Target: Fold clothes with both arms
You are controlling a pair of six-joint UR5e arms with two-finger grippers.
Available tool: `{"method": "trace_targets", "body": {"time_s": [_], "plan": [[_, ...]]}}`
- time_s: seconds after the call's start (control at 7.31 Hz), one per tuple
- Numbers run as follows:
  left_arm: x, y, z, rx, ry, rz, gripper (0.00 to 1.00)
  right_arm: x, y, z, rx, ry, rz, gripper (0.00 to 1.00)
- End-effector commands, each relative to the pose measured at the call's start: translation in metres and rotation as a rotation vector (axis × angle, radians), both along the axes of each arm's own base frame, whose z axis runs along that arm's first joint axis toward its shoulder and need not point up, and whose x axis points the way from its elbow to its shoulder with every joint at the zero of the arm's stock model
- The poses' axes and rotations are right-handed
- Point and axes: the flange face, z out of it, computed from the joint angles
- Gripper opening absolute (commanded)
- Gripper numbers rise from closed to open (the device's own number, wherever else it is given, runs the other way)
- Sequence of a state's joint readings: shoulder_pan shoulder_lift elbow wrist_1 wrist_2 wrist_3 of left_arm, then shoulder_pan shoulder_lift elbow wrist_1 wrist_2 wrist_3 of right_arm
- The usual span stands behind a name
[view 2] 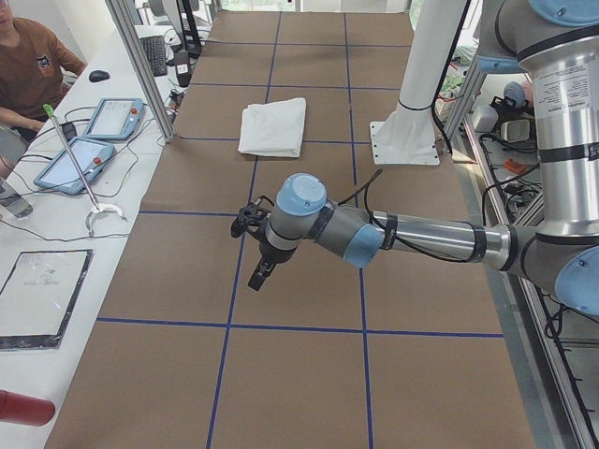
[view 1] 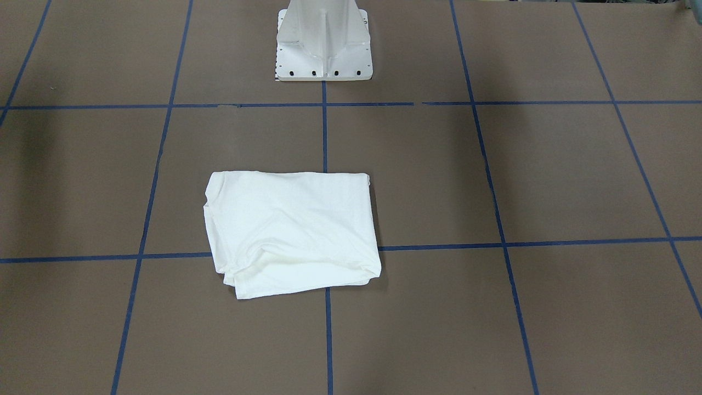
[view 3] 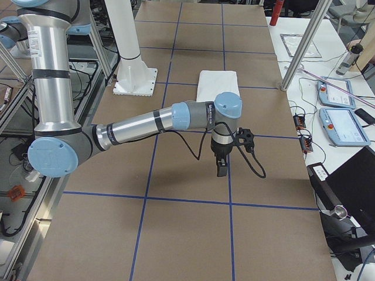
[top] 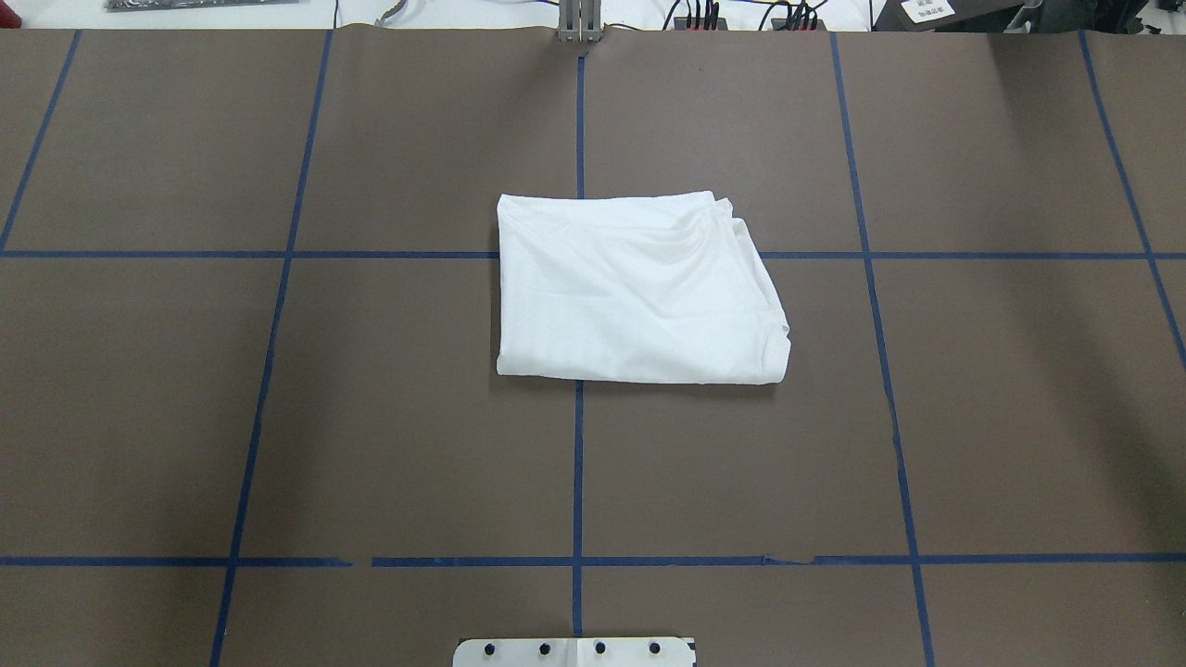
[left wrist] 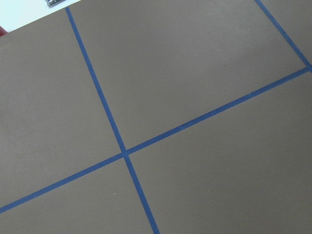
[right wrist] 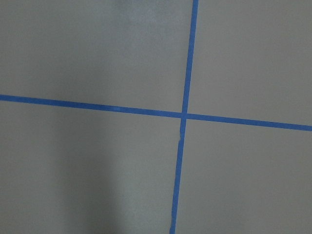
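The clothes are one white shirt (view 1: 290, 230), folded into a rough rectangle and lying flat near the table's middle (top: 635, 292). No black text or collar shows on it. From the side it (view 2: 273, 126) (view 3: 218, 85) lies far behind both arms. My left gripper (view 2: 260, 271) hangs above bare table, well away from the shirt, with fingers pointing down. My right gripper (view 3: 221, 167) hovers the same way at the other end. Both show only in the side views, so I cannot tell whether they are open or shut. Both wrist views hold mostly brown table with blue tape lines.
The white pedestal base (view 1: 323, 55) stands at the robot's edge of the table (top: 574, 651). Teach pendants (view 2: 80, 159) (view 3: 343, 126), cables and metal posts line a side bench. A person sits at that bench (view 2: 28, 65). Blue tape divides the brown table into squares.
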State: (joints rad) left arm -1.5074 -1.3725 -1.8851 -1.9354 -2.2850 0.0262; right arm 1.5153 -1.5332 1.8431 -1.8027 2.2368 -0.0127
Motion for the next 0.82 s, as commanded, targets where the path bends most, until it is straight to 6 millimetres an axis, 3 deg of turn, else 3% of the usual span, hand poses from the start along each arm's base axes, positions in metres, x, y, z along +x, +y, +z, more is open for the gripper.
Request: {"method": "trace_targets", "body": {"time_s": [0.0,0.14,0.27,0.41,0.55,0.68], "plan": [[0.000,-0.006,0.007,-0.032,-0.004,0.002,1.00,-0.004,0.005,0.009,-0.007,0.000,-0.021,1.00],[0.001,-0.012,0.015,-0.052,0.004,0.000,1.00,-0.005,0.005,0.016,-0.033,0.001,-0.011,1.00],[0.001,-0.017,0.039,-0.097,0.004,-0.001,1.00,-0.006,-0.002,0.045,-0.082,0.002,-0.015,1.00],[0.001,-0.021,0.036,-0.095,0.001,-0.005,1.00,-0.007,-0.006,0.041,-0.046,-0.021,-0.017,1.00],[-0.002,-0.020,0.048,-0.123,0.002,-0.012,1.00,-0.008,-0.001,0.051,-0.065,-0.028,-0.019,1.00],[-0.013,-0.019,0.046,-0.122,0.006,-0.036,1.00,-0.008,-0.001,0.051,-0.067,-0.026,-0.016,1.00]]}}
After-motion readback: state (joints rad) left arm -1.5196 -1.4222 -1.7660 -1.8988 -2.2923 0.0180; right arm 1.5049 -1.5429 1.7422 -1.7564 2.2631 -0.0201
